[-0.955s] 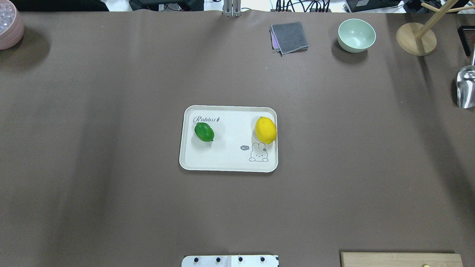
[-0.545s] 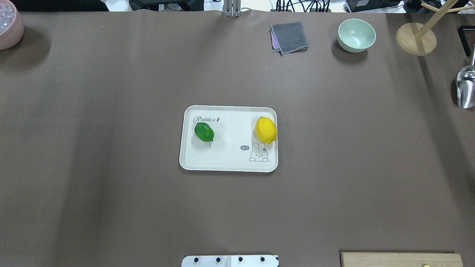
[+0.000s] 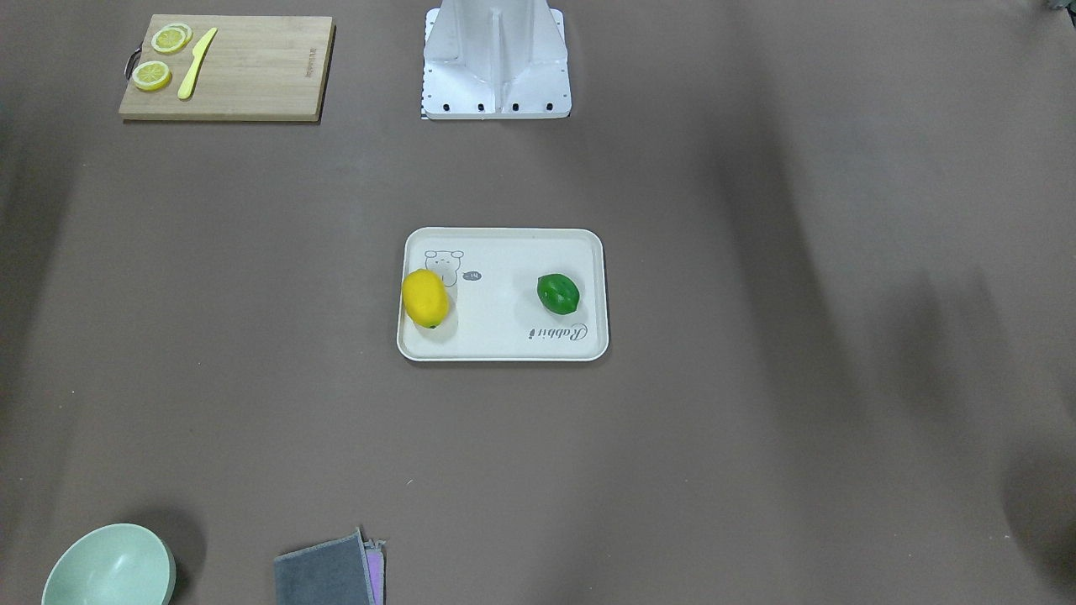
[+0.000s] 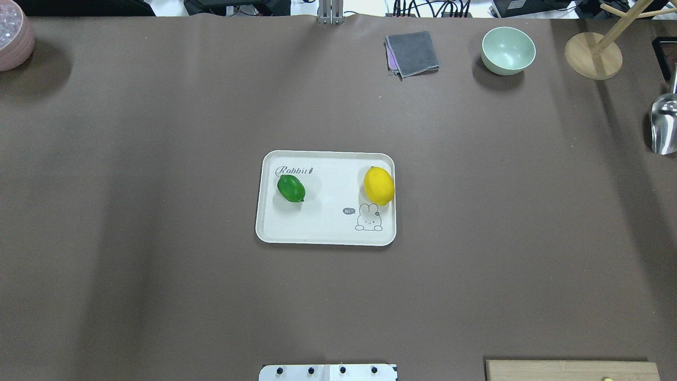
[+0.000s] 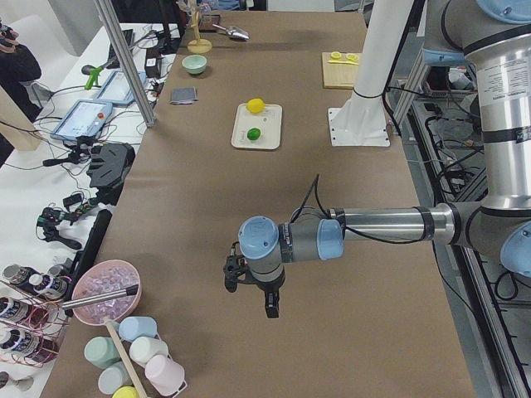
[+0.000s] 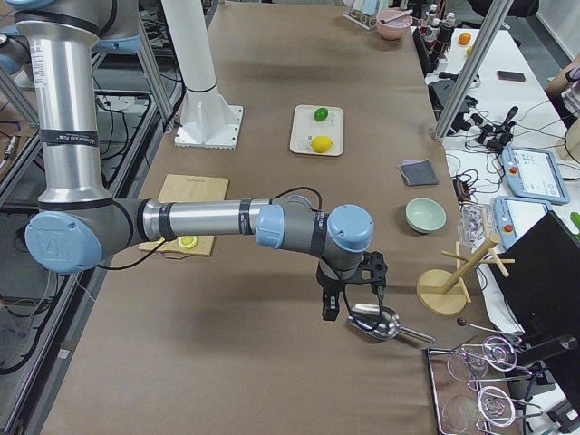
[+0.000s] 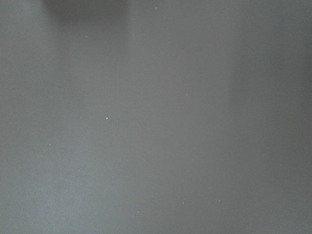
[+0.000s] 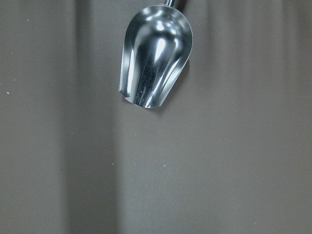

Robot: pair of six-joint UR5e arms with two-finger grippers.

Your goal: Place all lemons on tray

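The cream-white tray (image 4: 325,235) lies at the table's middle. The green lemon (image 4: 291,189) rests on its left part by the "Rabbit" script, and the yellow lemon (image 4: 378,186) on its right part against the rim. Both also show in the front view: yellow lemon (image 3: 425,298), green lemon (image 3: 558,293). Neither gripper shows in the overhead or front view. My left gripper (image 5: 249,297) hangs over bare table far from the tray. My right gripper (image 6: 353,301) hangs above a metal scoop (image 8: 155,56). Both are open.
A wooden cutting board (image 3: 252,76) with lemon slices (image 3: 152,75) and a yellow knife (image 3: 195,63) lies near the robot base (image 3: 496,63). A green bowl (image 4: 508,50), a grey cloth (image 4: 412,53), a wooden stand (image 4: 592,55) and a pink bowl (image 4: 13,37) line the far edge.
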